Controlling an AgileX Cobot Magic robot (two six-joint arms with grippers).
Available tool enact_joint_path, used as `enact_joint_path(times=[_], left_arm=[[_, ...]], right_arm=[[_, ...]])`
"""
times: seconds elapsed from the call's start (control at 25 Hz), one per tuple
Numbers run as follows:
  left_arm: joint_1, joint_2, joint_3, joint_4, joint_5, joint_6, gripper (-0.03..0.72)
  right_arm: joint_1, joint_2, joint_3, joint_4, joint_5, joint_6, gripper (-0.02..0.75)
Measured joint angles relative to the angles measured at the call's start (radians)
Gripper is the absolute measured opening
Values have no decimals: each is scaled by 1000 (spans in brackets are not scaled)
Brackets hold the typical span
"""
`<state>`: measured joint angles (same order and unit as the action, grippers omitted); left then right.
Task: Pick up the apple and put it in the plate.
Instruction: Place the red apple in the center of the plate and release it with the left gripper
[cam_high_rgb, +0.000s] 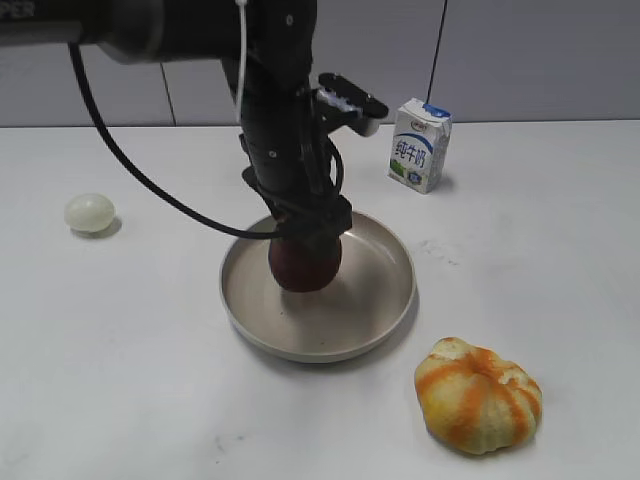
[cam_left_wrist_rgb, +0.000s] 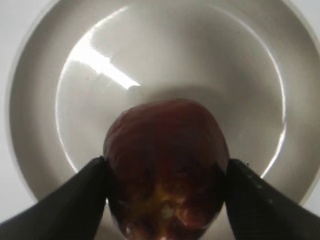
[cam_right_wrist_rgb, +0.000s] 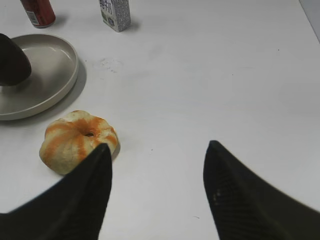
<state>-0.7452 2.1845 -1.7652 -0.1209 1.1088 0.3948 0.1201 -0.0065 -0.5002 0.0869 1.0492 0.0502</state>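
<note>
Behind, grey panelled wall (cam_high_rgb: 520, 50); below, white table (cam_high_rgb: 120, 380).

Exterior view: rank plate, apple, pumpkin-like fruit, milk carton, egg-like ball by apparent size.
1. plate
2. pumpkin-like fruit, though it sits nearest the camera
3/4. apple and milk carton: look alike; apple top is hidden by the left gripper
5. egg-like ball

A laboratory or test room is suggested; a bare white tabletop (cam_high_rgb: 560, 260) is backed by plain grey wall panels (cam_high_rgb: 520, 55); a few unrelated props are scattered on it: a small white-and-blue milk carton (cam_high_rgb: 419, 145), an orange-and-yellow ribbed pumpkin-like fruit (cam_high_rgb: 479, 394), a pale egg-like ball (cam_high_rgb: 90, 213).
</note>
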Motion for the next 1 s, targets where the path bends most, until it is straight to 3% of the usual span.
enact_joint_path(times=[0.16, 0.32, 0.64, 0.8, 1.0], left_arm=[[0, 10, -5, 0, -3, 0, 544], [0, 10, -5, -6, -2, 0, 658], [8, -94, -5, -10, 17, 0, 650], [63, -207, -5, -4, 45, -35, 643], [202, -299, -5, 75, 101, -173, 621]], right_arm=[[0, 0, 0, 0, 0, 0, 442], [0, 0, 0, 0, 0, 0, 442], [0, 0, 0, 0, 0, 0, 442], [0, 0, 0, 0, 0, 0, 442], [0, 0, 0, 0, 0, -1, 442]])
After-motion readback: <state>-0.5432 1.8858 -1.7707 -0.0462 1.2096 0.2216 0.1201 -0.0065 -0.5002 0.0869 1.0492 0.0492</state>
